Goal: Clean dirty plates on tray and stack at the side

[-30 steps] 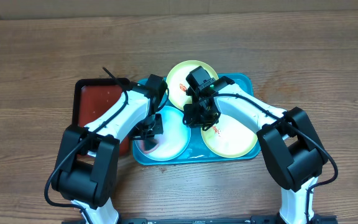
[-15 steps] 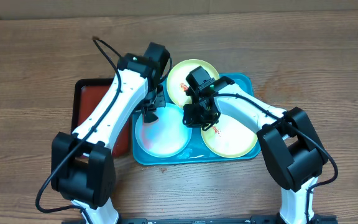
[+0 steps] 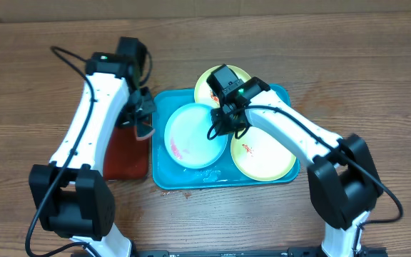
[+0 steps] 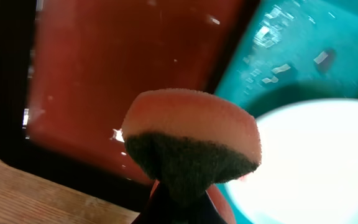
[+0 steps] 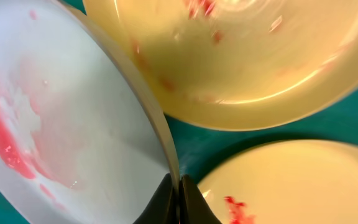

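Observation:
The cyan tray [image 3: 291, 96] holds three plates. My right gripper [image 3: 220, 126] is shut on the right rim of the light blue plate [image 3: 195, 132], which has a red smear at its left; in the right wrist view [image 5: 178, 186] the rim runs between the fingers and the plate [image 5: 73, 124] looks tilted. One yellow-green plate [image 3: 207, 84] lies at the tray's back, another [image 3: 266, 157], with red smears, at the front right. My left gripper [image 3: 144, 121] is shut on an orange sponge with a dark scrub side [image 4: 191, 143], over the dark red tray's right edge.
The black-rimmed dark red tray [image 3: 123, 153] lies just left of the cyan tray; its wet surface [image 4: 123, 74] shows in the left wrist view. Bare wooden table [image 3: 362, 64] surrounds both trays. A black cable [image 3: 66, 51] loops above the left arm.
My left arm has swung left with the sponge, from above the light blue plate to the dark red tray. The light blue plate has shifted toward the tray's back in my right gripper.

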Robot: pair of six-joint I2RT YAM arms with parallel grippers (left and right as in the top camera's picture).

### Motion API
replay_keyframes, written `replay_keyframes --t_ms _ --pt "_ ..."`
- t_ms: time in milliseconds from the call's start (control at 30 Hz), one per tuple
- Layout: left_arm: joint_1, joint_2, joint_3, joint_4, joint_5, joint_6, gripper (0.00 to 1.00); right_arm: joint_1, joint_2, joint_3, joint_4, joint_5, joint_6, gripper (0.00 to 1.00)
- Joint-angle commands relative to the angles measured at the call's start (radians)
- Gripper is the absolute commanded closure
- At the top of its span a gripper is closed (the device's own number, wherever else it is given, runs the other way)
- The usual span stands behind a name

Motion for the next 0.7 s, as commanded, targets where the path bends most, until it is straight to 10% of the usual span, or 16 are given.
replay_keyframes --t_ms 0,667 --pt "0.055 -0.032 0.003 -0.001 0.013 0.002 0.96 0.071 -0.094 0.087 -0.034 0.387 -0.057 0.96" --pt "0.289 -0.032 -0.002 0.0 0.017 0.074 0.96 0.448 -0.106 0.208 0.011 1.223 -0.448 0.96"
